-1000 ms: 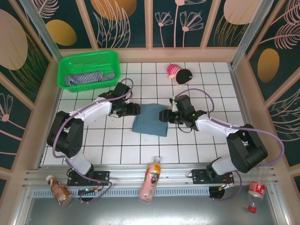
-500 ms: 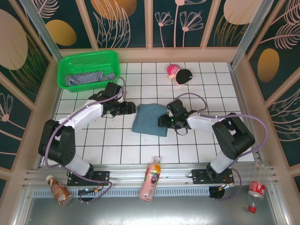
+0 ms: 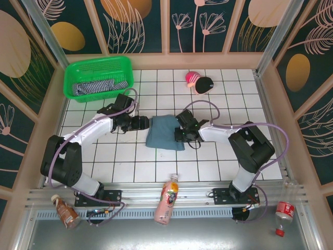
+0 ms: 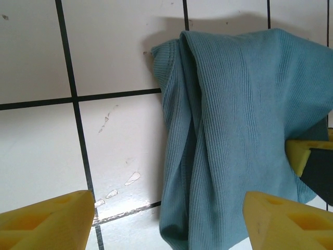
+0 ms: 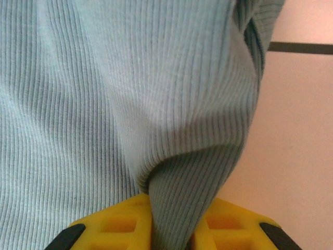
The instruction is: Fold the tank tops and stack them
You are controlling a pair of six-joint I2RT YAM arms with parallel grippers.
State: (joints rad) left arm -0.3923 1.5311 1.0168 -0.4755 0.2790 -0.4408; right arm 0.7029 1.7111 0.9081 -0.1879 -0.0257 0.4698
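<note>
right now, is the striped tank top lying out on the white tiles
No, the striped tank top lies bunched inside the green basket at the far left corner.

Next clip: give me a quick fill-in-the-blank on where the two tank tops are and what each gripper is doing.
1. The striped navy-and-white cloth tank top lies inside the ____ plastic basket.
2. The right gripper is ____ on a fold of the plain blue-grey ribbed cloth tank top.
3. The left gripper, beside that top's edge, stands ____ and grips nothing.

Missing words: green; shut; open.
</note>
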